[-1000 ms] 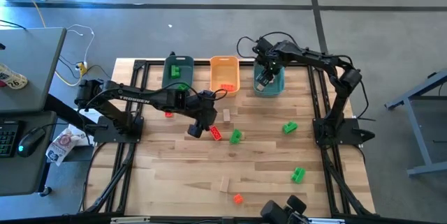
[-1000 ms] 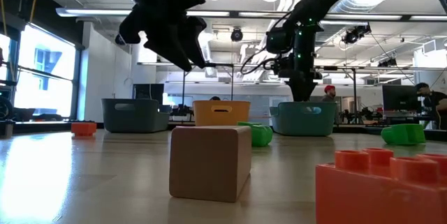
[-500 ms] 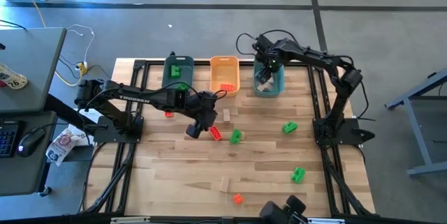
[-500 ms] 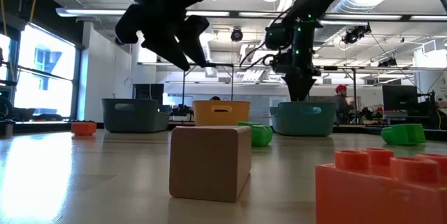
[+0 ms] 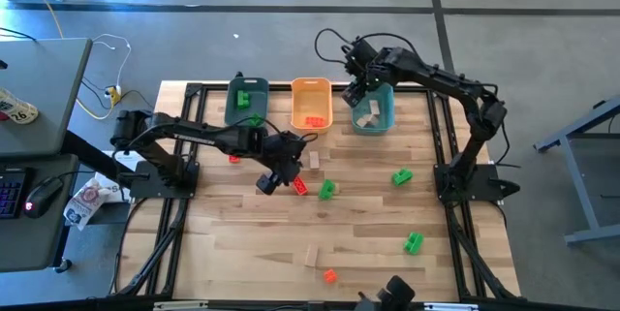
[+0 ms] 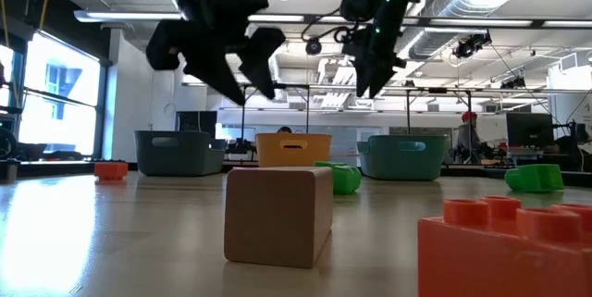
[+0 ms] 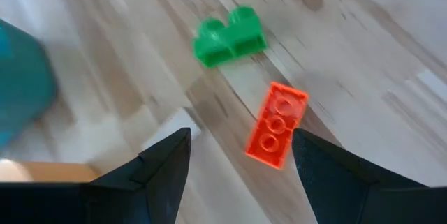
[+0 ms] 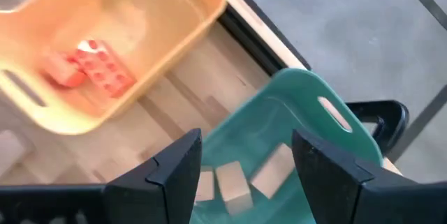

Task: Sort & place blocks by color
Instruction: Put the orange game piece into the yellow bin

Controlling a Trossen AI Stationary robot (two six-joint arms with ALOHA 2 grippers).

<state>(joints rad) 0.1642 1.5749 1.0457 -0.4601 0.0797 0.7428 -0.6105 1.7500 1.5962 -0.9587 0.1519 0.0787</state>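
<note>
Faintly legible: "TROSSEN" lettering on left arm [image 5: 189, 127].

The left hand [image 7: 237, 161] is open above the wooden worktop [image 7: 363, 63]. A red block [image 7: 276, 124] lies flat on the table, well below its two dark fingers [image 7: 160, 172]. A green block [image 7: 229, 36] sits near it, not touching.

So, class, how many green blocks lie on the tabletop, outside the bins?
3 green blocks: one beside the red-orange block, one further right, one nearer the front. None seems hidden.
</note>
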